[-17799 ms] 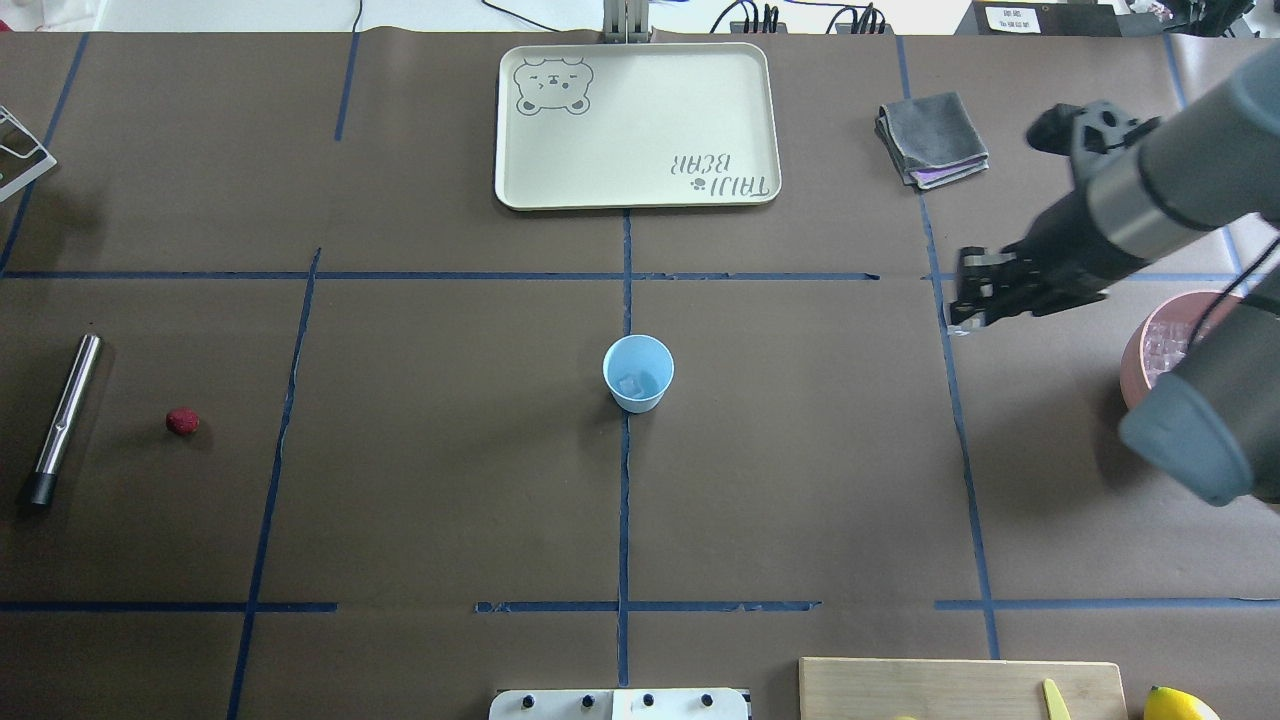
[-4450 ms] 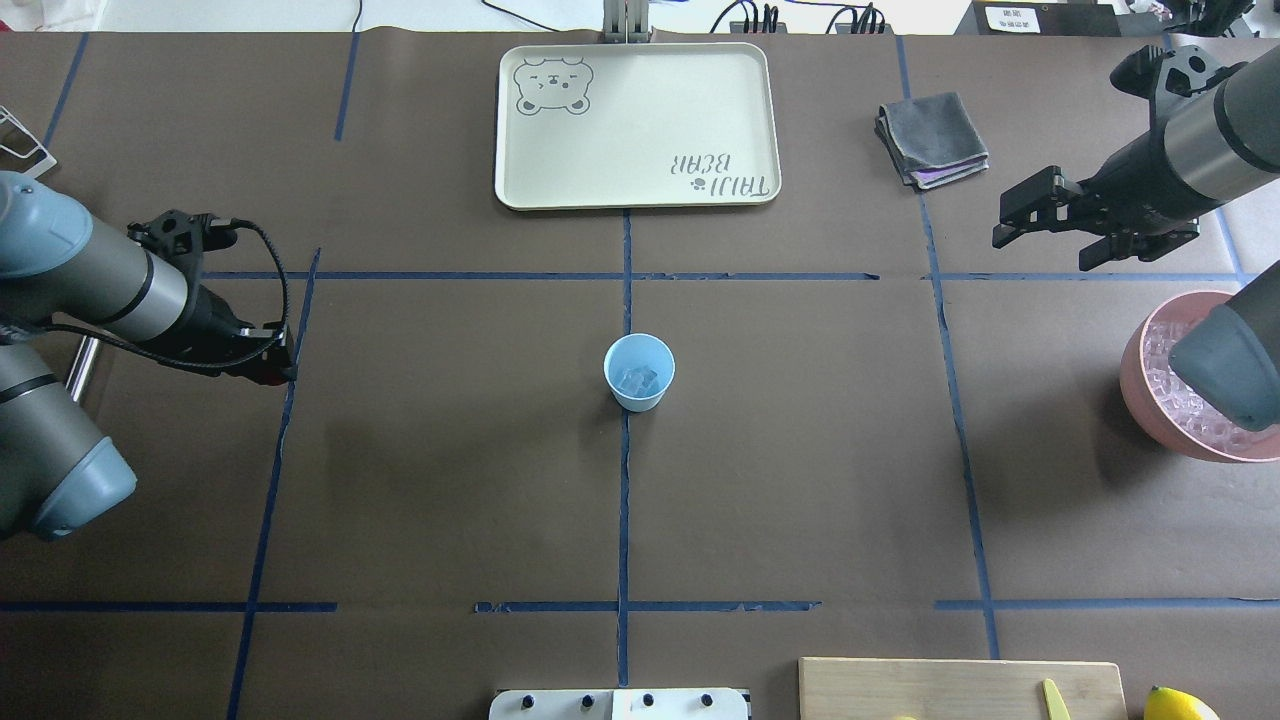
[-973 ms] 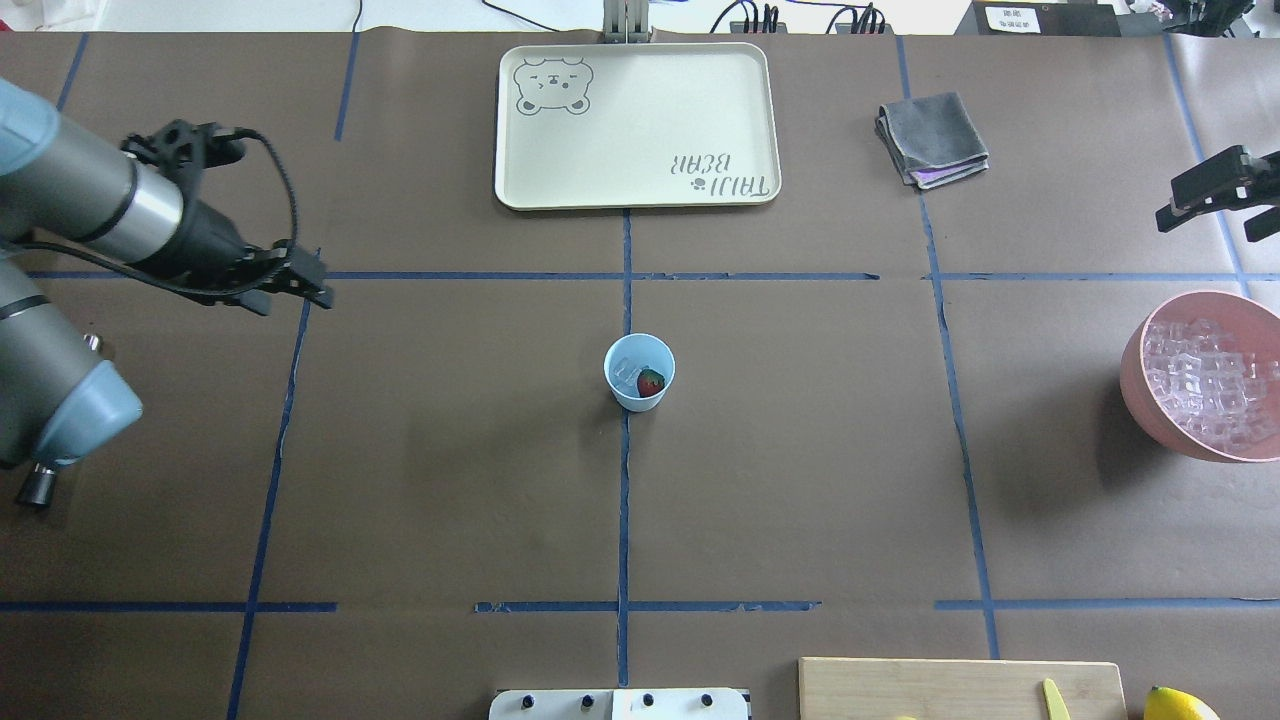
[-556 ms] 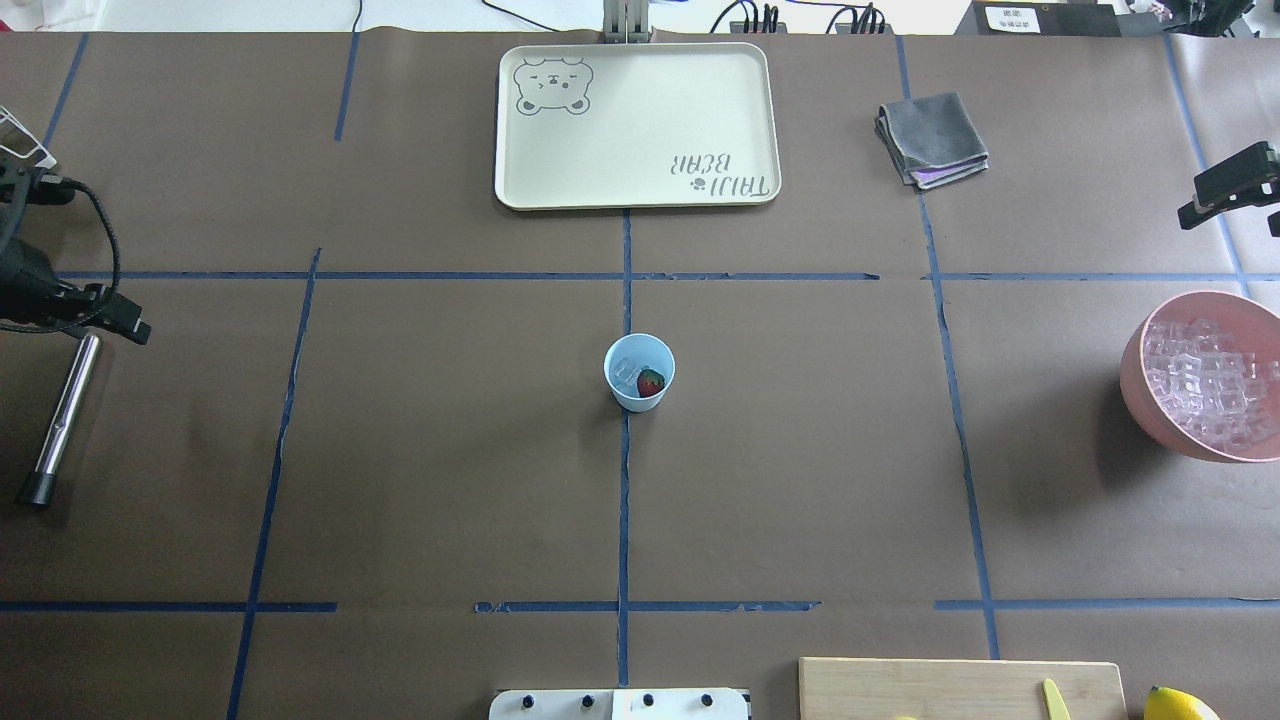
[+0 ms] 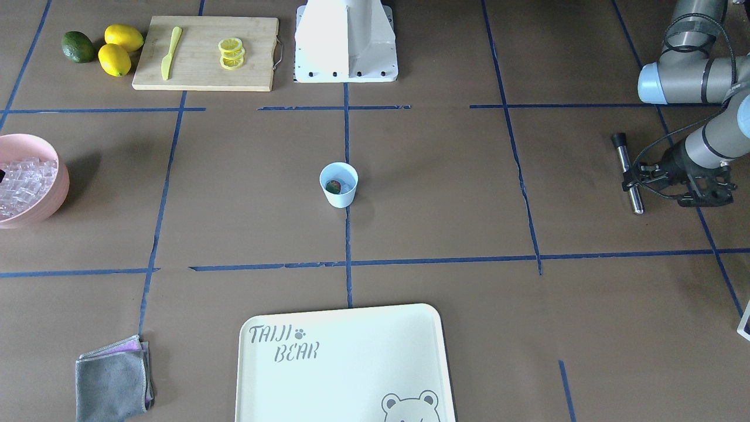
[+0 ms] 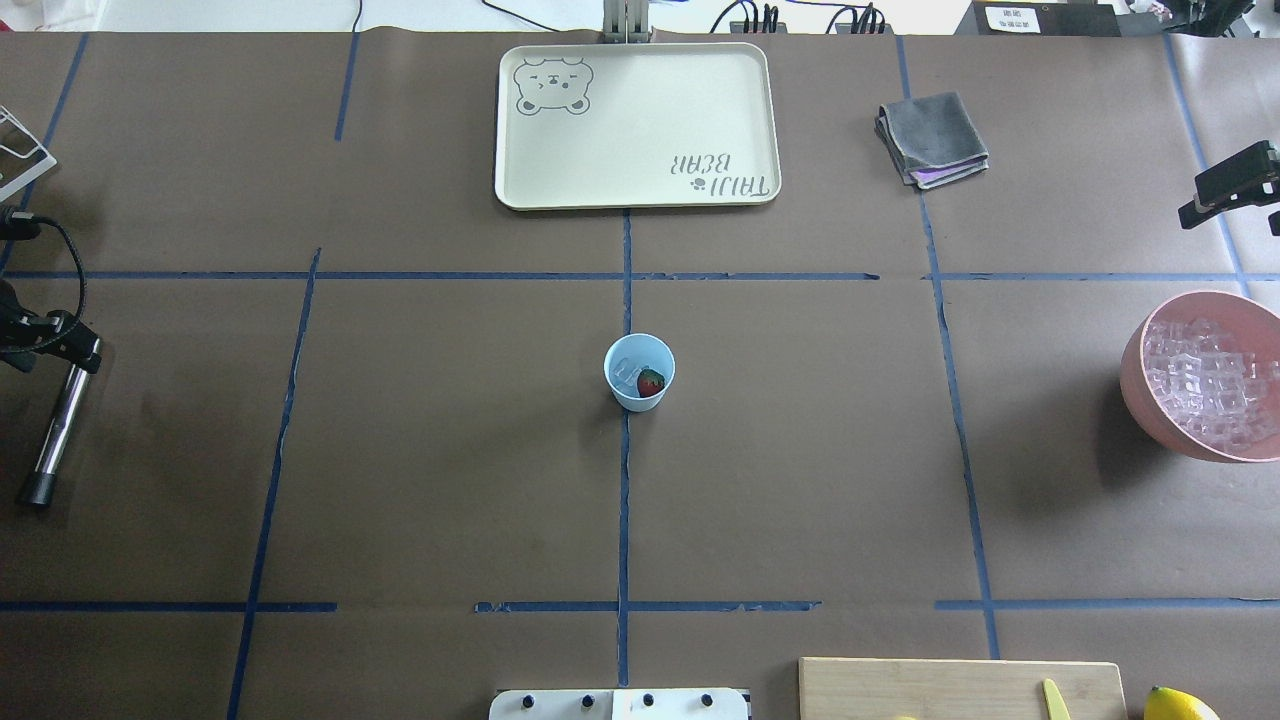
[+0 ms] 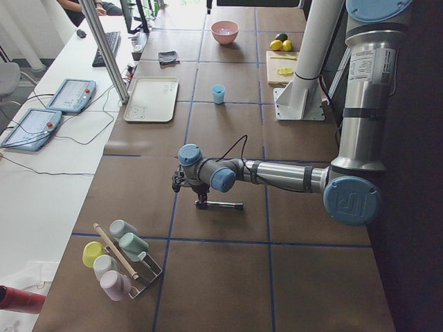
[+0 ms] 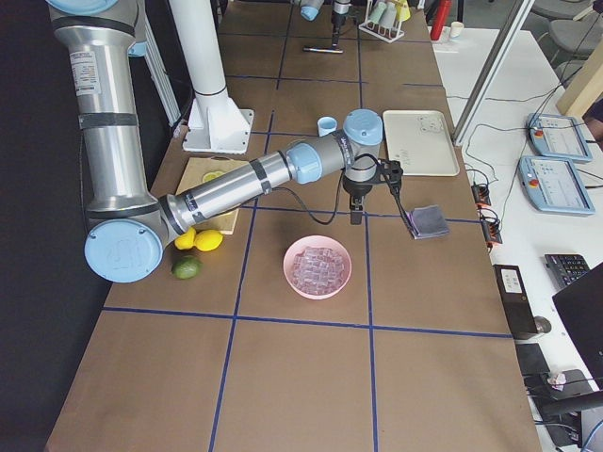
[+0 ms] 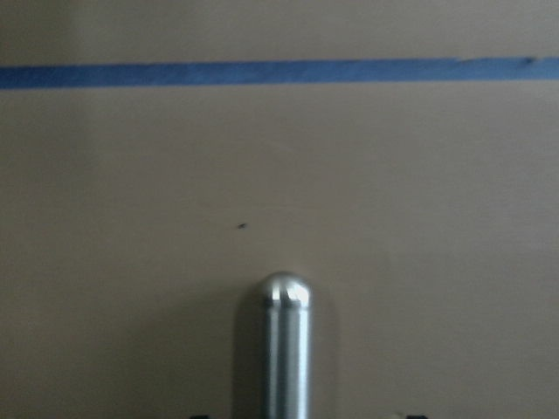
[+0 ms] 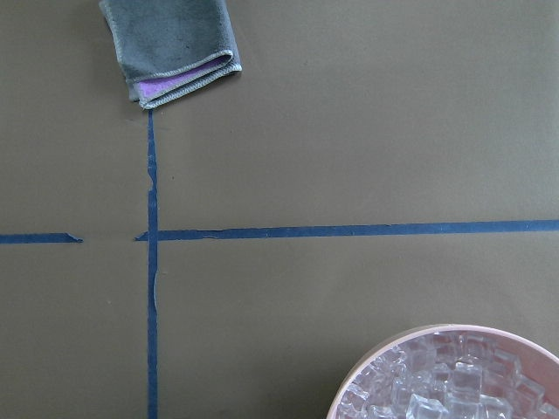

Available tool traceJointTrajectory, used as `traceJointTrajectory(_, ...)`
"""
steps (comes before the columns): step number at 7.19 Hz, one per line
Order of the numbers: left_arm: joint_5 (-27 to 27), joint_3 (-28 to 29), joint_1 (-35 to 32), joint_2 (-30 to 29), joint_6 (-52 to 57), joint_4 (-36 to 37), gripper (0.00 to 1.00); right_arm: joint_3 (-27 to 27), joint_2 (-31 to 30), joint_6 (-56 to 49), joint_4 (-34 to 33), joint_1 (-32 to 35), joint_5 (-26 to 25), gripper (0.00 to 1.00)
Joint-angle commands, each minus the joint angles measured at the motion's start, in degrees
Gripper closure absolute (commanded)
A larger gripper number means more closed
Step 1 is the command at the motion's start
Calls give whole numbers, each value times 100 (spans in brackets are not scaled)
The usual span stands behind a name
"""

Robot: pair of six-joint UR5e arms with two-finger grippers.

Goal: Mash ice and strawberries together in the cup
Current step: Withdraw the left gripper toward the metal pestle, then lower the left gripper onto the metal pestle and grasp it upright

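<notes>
Cup (image 6: 634, 402): upright at table centre, on the middle tape line; well apart from both grippers.
Strawberry (image 6: 651, 381): inside the cup, whole, red with a green top, against the wall on the robot's right.
Ice (image 6: 625, 372): clear cubes inside the cup, touching the strawberry on its left.
Left gripper (image 5: 634, 177): low over the table at the robot's far left, above the far end of the rod (image 6: 55, 440). In the wrist view only two dark tips show at the lower edge, one on each side of the rod and clear of it, so the jaws appear spread wide and hold nothing.
Rod: polished metal with a black tip, lying flat. The black tip points towards the robot; the rounded end lies under the left gripper.
Right gripper (image 6: 1232, 215): raised at the table's right edge, between the cloth (image 6: 932, 138) and the bowl (image 6: 1135, 372); jaws apart, nothing between them.
Bowl: pink, at the right edge, filled with more ice.
Cloth: grey, folded, on the far right of the table.
Tray (image 6: 520, 195): cream, bear print, on the far side of the table beyond the cup.
Board (image 5: 258, 53): wood, near the robot's base; carries lemon slices and a yellow knife.
</notes>
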Motion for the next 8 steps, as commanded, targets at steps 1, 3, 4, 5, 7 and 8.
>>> traceJointTrajectory(1,6,181,17,-60,-6,57,20,14,1,2,9,1,9,0)
traceJointTrajectory(3,-2,226,17,-104,-6,39,20,23,-16,2,9,1,9,0)
traceJointTrajectory(4,-2,226,86,-104,3,30,20,23,-16,2,9,1,9,0)
traceJointTrajectory(5,-2,217,139,-139,3,21,20,23,-16,2,9,1,9,0)
traceJointTrajectory(7,6,287,219,-148,20,-13,20,14,-16,2,9,-8,9,0)
traceJointTrajectory(8,-2,305,219,-148,281,4,20,14,-16,2,9,-8,9,0)
